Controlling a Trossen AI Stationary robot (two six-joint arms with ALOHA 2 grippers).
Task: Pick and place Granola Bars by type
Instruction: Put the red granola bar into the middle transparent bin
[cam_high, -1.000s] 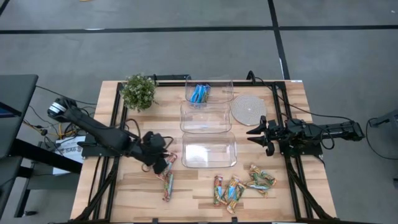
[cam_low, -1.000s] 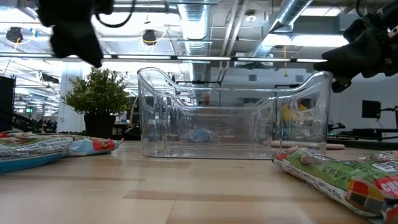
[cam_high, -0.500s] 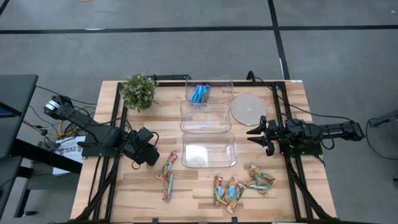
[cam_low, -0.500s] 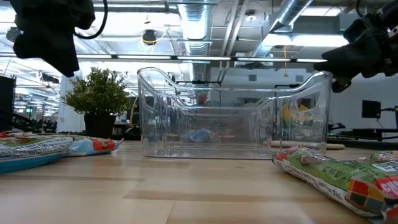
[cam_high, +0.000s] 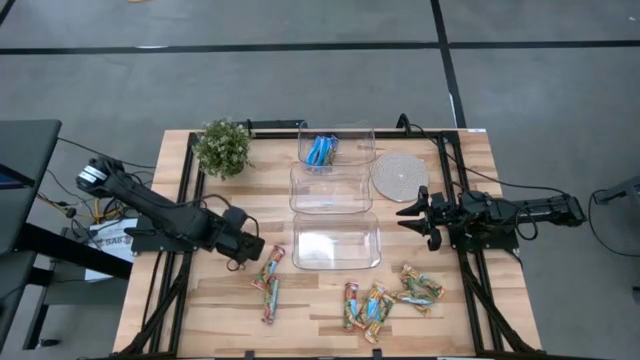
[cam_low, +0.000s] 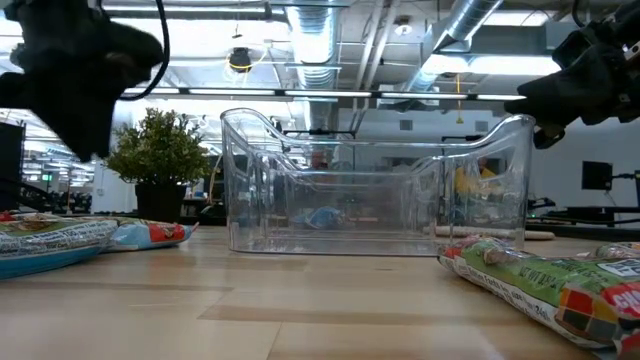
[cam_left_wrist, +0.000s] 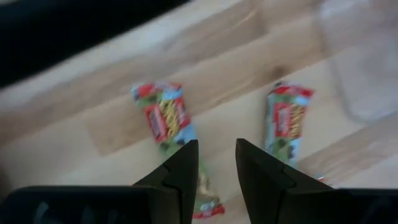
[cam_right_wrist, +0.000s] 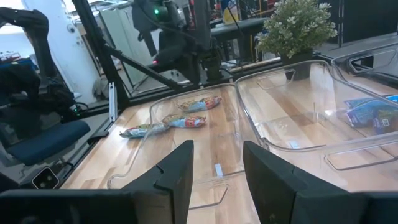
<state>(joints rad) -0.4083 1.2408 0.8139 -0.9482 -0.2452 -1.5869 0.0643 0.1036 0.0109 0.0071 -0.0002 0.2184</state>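
Hovering just left of the two red-green-orange bars, the left gripper sits low over the surface, fingers slightly apart with nothing between them. Left wrist view shows both bars beyond the fingertips: one bar and a second bar, close together but not touching there.

In the high view that pair lies end to end, long axes running roughly front-to-back with a slight lean, just left of the near empty tub. The far tub holds the blue bars; the middle tub looks empty.

Right of centre, a mixed cluster of bars lies near the front edge, overlapping, axes at mixed angles.

Handling, my read: light, soft crinkly wrappers, slippery film. Grip across the short width at mid-length, not the end seals.

Right gripper waits off the tubs' right side, fingers apart, empty.
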